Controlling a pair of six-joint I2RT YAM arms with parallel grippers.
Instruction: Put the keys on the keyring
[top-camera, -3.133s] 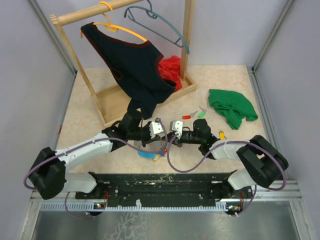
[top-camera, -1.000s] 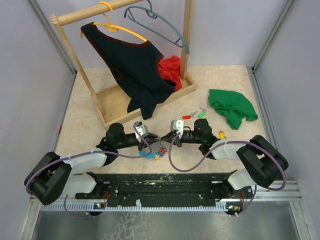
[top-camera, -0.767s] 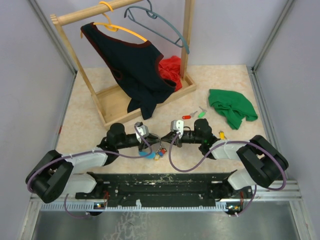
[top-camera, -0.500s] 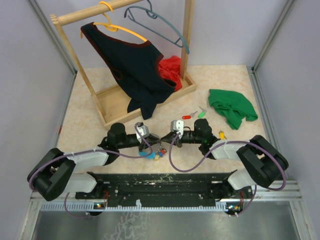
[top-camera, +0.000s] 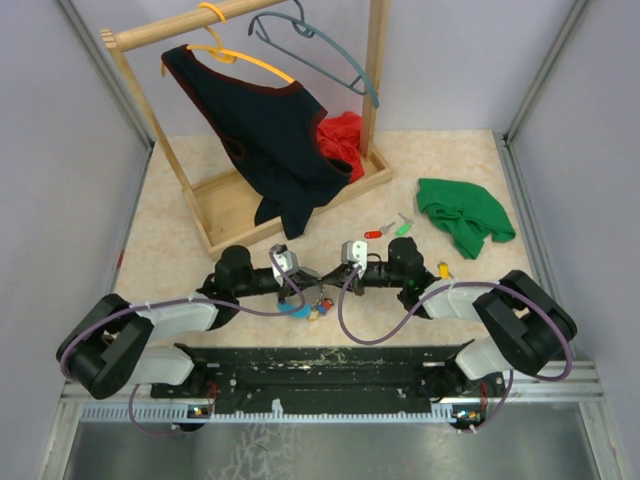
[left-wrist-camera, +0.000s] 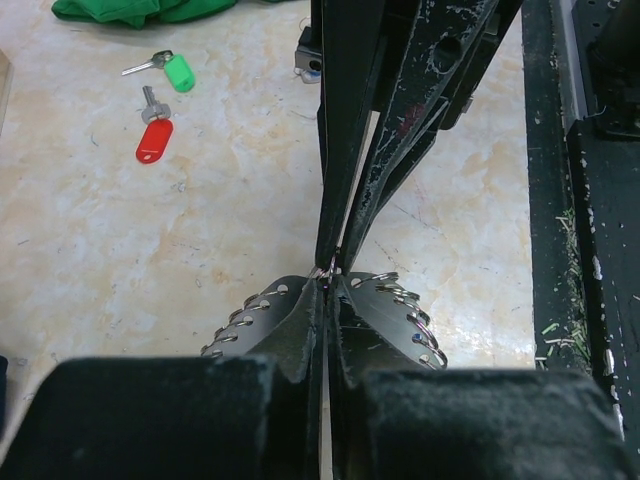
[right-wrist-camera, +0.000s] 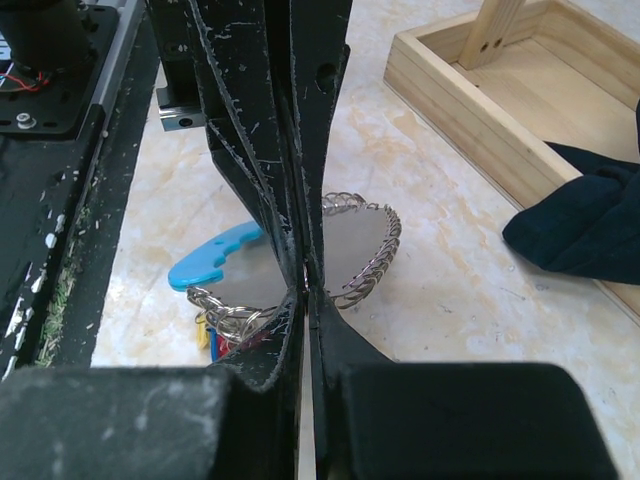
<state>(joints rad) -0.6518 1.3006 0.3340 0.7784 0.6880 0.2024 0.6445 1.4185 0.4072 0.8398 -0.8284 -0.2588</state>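
The left gripper (left-wrist-camera: 328, 288) has its fingers pressed flat together, and the right gripper (right-wrist-camera: 303, 288) too. They meet tip to tip at the wiry loop of the keyring (right-wrist-camera: 215, 258), which hangs between them above the table (right-wrist-camera: 450, 290). Whether any wire is pinched I cannot tell. Some keys (right-wrist-camera: 214, 336) hang there already. A red key (left-wrist-camera: 153, 141), a green key (left-wrist-camera: 179, 72) and a yellow key (top-camera: 443, 268) lie loose, so I judge that much remains.

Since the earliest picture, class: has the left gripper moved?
Yes. In the overhead view the left gripper has drawn back, down and to the left in the picture, away from the wooden clothes rack.
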